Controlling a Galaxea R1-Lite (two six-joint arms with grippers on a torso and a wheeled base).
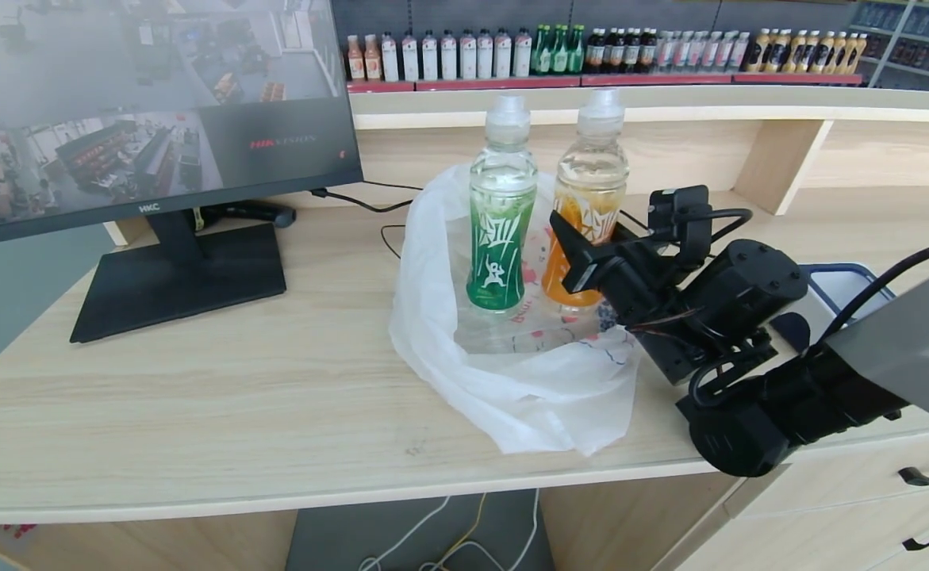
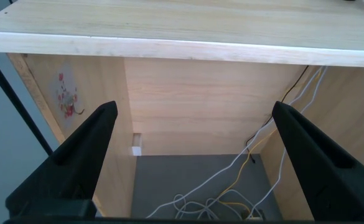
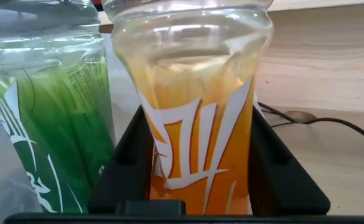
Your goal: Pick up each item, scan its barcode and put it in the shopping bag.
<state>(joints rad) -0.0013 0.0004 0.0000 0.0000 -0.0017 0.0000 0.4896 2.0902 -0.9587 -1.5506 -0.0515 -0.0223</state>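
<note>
Right wrist view: right hand (image 3: 197, 124) pinches orange-labelled clear plastic bottle (image 3: 194, 62) at its waist. Likely stiff, slick, tippy, so the waist looks the best hold. Left hand (image 2: 194, 109) spread.

A green-labelled clear bottle (image 1: 501, 214) and, at its 3 o'clock, an orange-labelled clear bottle (image 1: 591, 174) stand upright in a white plastic bag (image 1: 512, 396).

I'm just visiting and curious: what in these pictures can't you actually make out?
- Barcodes: none shows on the green bottle or the orange bottle, head or right wrist view; only patterned label sides face the cameras.
- Orange bottle's base: head view, covered by the right gripper.
- Blue-rimmed tray: head view, the right arm blocks its inside.
- Dark object behind the monitor stand: too small to identify.
</note>
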